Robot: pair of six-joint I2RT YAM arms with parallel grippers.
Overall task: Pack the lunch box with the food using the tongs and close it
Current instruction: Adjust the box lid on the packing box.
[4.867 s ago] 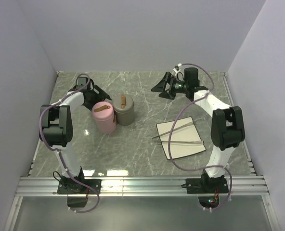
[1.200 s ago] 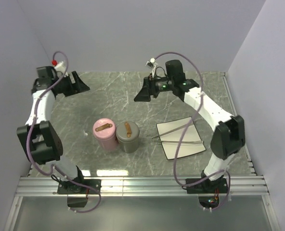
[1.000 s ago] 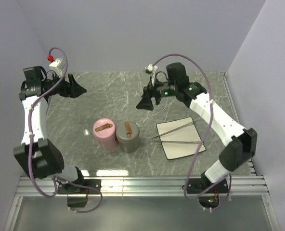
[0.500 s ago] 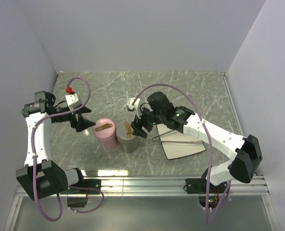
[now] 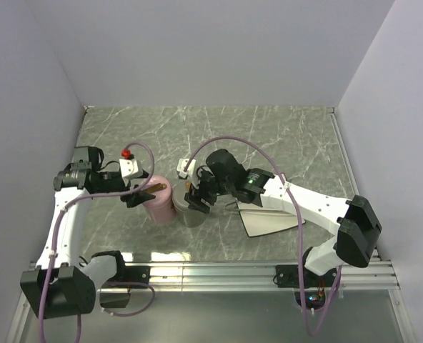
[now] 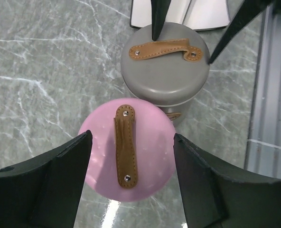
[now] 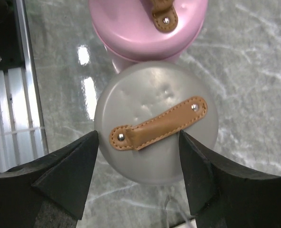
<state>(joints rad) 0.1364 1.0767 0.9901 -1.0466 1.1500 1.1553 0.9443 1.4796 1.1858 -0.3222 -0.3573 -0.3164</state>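
The overhead camera is looking down from high above the near edge of the table (image 5: pixel 283 136), far off, taking in the whole top with the grey tub (image 5: pixel 185 219) near its middle. The left wrist camera is facing straight down, close over the pink tub (image 6: pixel 147 161) beside it. The right wrist camera is facing straight down, close over the grey tub. All three are sharing both tubs.

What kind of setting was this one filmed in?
Probably a robot test booth: plain walls box in a marble-look table, and two robot arms are bolted to a metal rail at its near edge.
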